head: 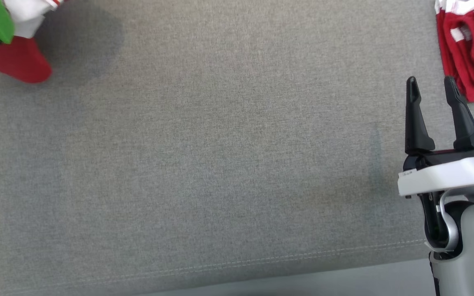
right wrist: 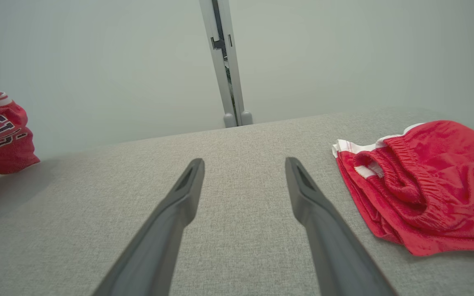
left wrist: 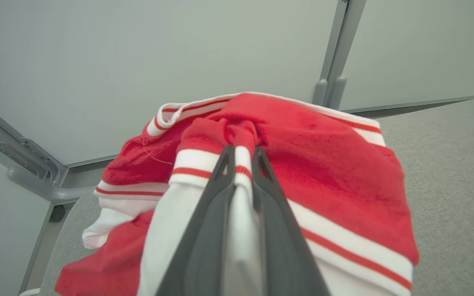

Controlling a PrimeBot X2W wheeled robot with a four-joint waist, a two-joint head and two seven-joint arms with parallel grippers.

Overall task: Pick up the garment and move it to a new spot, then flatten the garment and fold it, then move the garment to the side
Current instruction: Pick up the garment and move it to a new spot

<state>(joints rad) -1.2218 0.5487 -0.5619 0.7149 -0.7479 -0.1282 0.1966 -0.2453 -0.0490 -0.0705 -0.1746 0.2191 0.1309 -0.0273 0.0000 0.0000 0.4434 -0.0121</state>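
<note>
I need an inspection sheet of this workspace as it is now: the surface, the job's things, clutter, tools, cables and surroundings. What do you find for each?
surface: grey fabric tabletop, bare in the middle, with a stitched seam near the front edge.
job's things: red-and-white jersey, bunched, hanging from the left tool at the far left.
clutter: red shorts with white trim, folded, lying at the far right.
grippers: left tool shut on a striped white band of the jersey; right tool open, holding nothing, beside the shorts but apart from them.
cables: nothing seen.
surroundings: pale wall panels joined by grey metal posts.
</note>
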